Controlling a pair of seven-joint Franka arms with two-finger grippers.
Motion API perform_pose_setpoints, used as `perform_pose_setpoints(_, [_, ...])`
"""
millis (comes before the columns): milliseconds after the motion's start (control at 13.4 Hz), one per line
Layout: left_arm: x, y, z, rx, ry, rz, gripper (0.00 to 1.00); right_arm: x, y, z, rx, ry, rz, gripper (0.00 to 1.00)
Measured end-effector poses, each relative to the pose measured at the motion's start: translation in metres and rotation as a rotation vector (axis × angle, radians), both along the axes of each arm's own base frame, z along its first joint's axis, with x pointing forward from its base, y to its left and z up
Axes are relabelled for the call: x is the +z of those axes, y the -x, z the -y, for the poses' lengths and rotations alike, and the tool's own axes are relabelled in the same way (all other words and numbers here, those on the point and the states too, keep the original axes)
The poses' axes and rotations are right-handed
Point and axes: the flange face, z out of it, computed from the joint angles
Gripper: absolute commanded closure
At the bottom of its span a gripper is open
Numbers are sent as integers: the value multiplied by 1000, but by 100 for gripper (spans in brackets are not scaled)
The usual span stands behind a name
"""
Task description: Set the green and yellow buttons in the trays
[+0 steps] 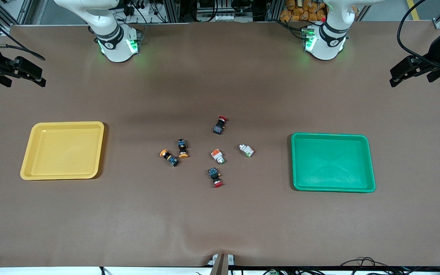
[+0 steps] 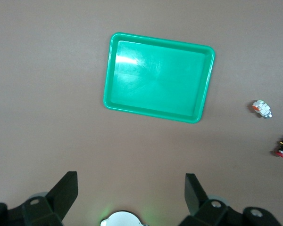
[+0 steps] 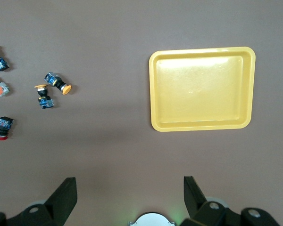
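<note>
**A:** What are you seeing on the table at this moment?

**B:** I am looking at the yellow tray lying toward the right arm's end of the table and the green tray lying toward the left arm's end. Both are holding nothing. Between them six buttons are lying in a loose group on the brown table, well apart from both trays.

**A:** Where are the yellow and green ones lying?

**B:** The two yellow-capped buttons are lying just beside each other, on the side of the group toward the yellow tray. I cannot tell if they are touching. The button with the orange block is lying in the middle of the group, and the white button is lying beside it, toward the green tray. One red-capped button is lying farther from the front camera than these, and another red-capped button is lying nearer to it.

**A:** And the claws?

**B:** The left gripper is hanging high over the table at the left arm's end, with its fingers standing wide apart and holding nothing. The right gripper is hanging the same way at the right arm's end, also spread wide and holding nothing. Both arms are waiting.
</note>
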Motion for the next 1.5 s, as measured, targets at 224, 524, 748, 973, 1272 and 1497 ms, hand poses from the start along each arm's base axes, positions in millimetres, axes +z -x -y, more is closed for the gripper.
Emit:
perform_pose_setpoints(224, [0,0,0,0,0,0,0,0,0,0,0,0,0,0])
perform_pose_setpoints(524, [1,0,-1,1,0,1,0,0,0,0,0,0,-1,0])
perform_pose_setpoints(748, [4,0,-2,4,1,8,0,0,0,0,0,-1,-1,0])
perform_pose_setpoints(973, [-1,-2,-2,3,1,-1,0,0,0,0,0,-1,-2,0])
perform_pose_setpoints(1272, [-53,-33,43,-70,7,-46,0,-1,0,1,-1,-1,-3,0])
perform_pose_setpoints(1497, [-109,-64,73,-100,19,-71,0,-2,-1,1,-1,-1,-5,0])
